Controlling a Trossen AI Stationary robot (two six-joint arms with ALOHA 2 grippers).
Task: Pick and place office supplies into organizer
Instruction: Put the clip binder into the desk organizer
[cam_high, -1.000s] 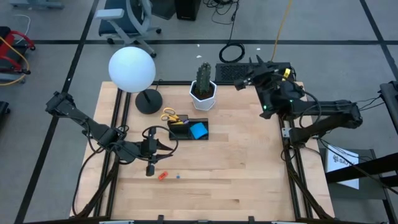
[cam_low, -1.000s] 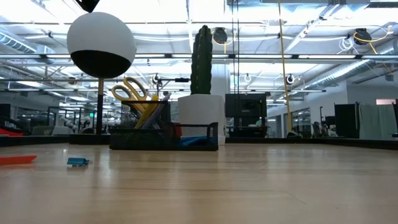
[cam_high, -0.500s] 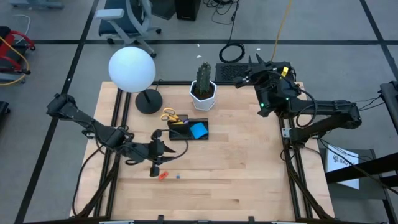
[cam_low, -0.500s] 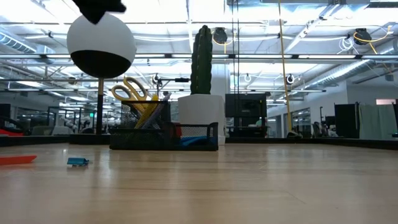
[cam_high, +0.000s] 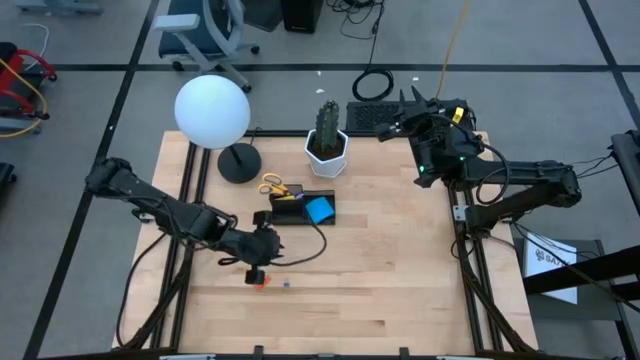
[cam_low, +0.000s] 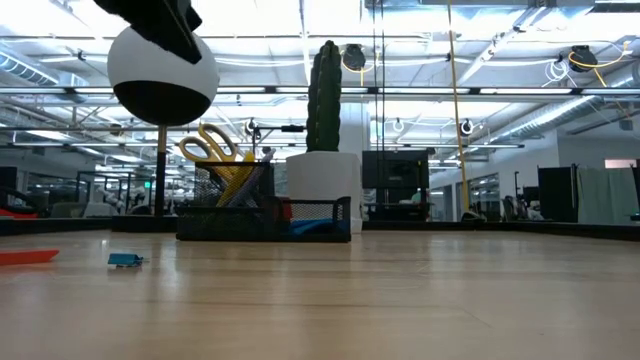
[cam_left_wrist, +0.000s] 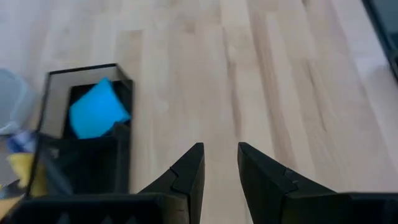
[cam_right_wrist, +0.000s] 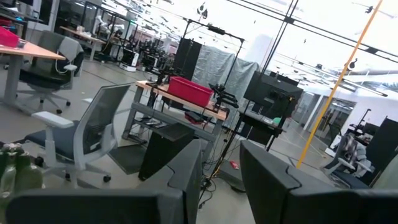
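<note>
**Wooden table and what sits on it**

A light wooden table (cam_high: 380, 280) carries nearly everything. Near its far edge stand a round black lamp base (cam_high: 238, 163) and a white pot (cam_high: 327, 153) with a cactus, and a black vented box sits on the floor just beyond that edge. Just in front of the pot sits a small black organizer (cam_high: 303, 209). Nearer the front, well apart from it, lie a red-orange piece (cam_high: 261, 282) and a tiny blue piece (cam_high: 286, 282), side by side.
</note>
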